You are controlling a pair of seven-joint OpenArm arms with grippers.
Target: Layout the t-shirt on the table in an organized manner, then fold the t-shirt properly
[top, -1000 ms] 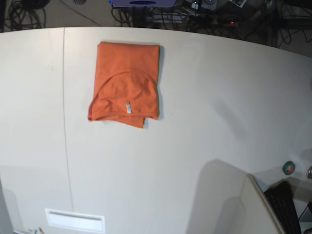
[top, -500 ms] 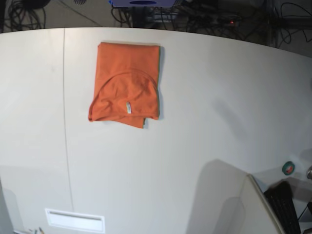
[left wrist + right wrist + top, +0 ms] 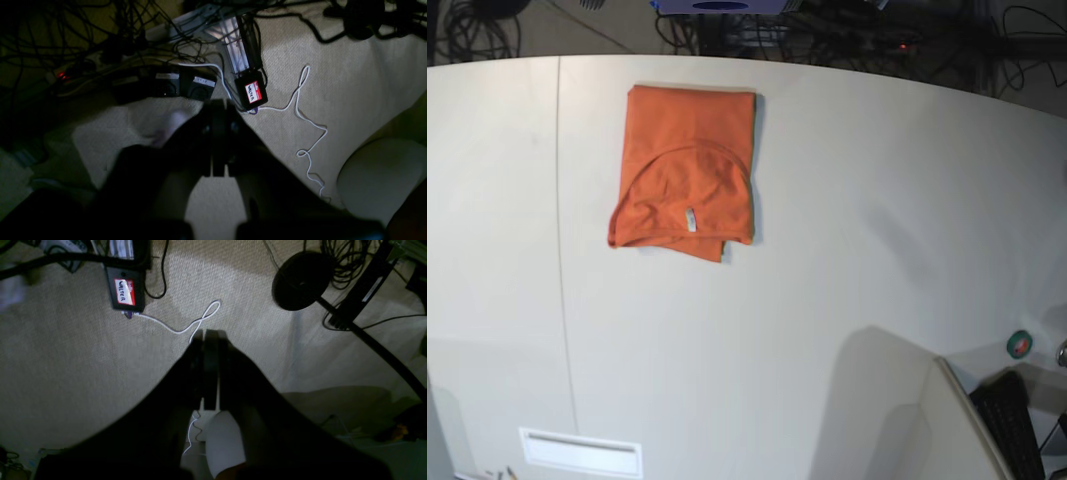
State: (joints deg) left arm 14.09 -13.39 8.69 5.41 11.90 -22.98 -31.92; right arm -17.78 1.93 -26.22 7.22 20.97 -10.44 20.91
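Note:
The orange t-shirt (image 3: 689,170) lies folded into a compact rectangle on the far left part of the off-white table (image 3: 847,230), its small white tag (image 3: 690,221) showing near the front edge of the fold. No arm or gripper shows in the base view. In the left wrist view my left gripper (image 3: 218,106) is shut and empty, held over carpet and cables off the table. In the right wrist view my right gripper (image 3: 210,335) is shut and empty, also over the carpeted floor.
A thin dark seam (image 3: 559,230) runs down the table's left side. A white label plate (image 3: 580,452) sits at the front left. A partition (image 3: 947,430), a keyboard (image 3: 1012,425) and a green tape roll (image 3: 1020,344) stand at the front right. Cables lie behind the table.

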